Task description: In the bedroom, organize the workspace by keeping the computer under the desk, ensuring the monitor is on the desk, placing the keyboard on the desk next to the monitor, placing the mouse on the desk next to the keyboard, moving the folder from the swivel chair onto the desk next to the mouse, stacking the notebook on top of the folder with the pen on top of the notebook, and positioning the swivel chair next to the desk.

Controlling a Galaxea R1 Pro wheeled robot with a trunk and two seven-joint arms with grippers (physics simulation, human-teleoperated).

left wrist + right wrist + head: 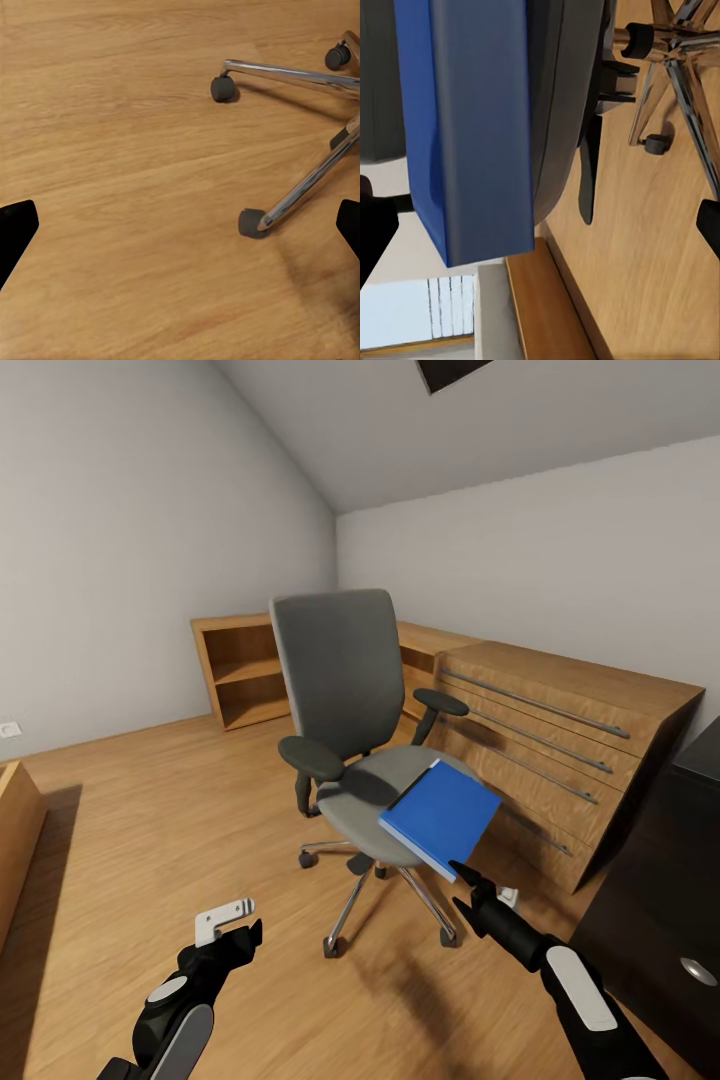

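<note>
On the swivel chair [375, 785] seat, the folder [440, 816] angles toward the open right end effector [470, 890].

Matt grey cloth swivel chair [345, 700] on glossy chrome base, smooth blue folder [440, 816], grained wood floor [150, 830]

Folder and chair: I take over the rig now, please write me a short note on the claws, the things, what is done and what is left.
Left claw: open, low over the floor, holding nothing.
Right claw: open, at the folder's near corner, not yet gripping.
Folder: on the chair seat, overhanging the front edge.
Desk: at the right; its top is out of frame.
Done: nothing can be confirmed from here.
Left: grasp the folder, put it on the desk, then do the other items and the chair.
</note>
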